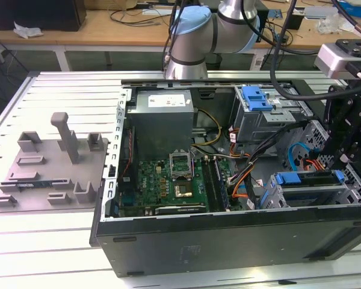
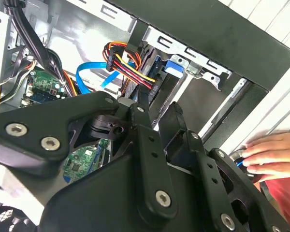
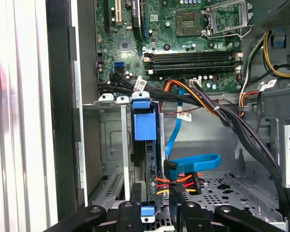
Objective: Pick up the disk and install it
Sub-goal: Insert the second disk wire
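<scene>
Black gripper (image 3: 152,212) links fill the foreground, fingers part open at the near end of the disk (image 3: 146,140), which stands on edge in the drive cage (image 3: 108,145) at the case's front corner. Looks mostly seated (depth is hard to judge). Its long axis runs from gripper toward the motherboard (image 3: 174,43). A hand (image 2: 270,157) rests outside the case.

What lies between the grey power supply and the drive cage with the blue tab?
In the exterior view, yellow and black wires cross between the power supply and the drive cage.
</scene>
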`<act>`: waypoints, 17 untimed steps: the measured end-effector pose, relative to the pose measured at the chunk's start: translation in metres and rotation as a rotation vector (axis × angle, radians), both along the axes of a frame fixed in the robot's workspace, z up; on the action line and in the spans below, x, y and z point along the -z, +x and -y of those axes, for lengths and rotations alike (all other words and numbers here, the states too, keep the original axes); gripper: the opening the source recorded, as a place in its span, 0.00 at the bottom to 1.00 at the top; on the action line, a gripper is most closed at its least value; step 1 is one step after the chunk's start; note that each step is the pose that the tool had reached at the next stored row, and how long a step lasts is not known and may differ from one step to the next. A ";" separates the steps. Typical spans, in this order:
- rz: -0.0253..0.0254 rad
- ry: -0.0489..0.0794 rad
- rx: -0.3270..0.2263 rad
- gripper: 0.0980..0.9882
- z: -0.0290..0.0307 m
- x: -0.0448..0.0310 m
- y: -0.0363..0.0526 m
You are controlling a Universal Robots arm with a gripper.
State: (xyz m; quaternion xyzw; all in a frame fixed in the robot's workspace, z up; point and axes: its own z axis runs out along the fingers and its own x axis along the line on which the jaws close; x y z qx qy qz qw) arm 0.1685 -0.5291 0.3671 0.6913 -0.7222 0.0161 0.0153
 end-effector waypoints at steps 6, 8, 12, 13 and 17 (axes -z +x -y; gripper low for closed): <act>-0.0003 -0.001 0.000 0.30 -0.0003 0.0000 0.0000; -0.0046 -0.016 0.000 0.30 -0.0025 -0.0005 0.0003; -0.0082 -0.046 0.000 0.30 -0.0149 -0.0009 0.0012; -0.0082 -0.053 0.000 0.30 -0.0199 -0.0010 0.0016; -0.0113 -0.083 -0.005 0.30 -0.0297 -0.0009 0.0018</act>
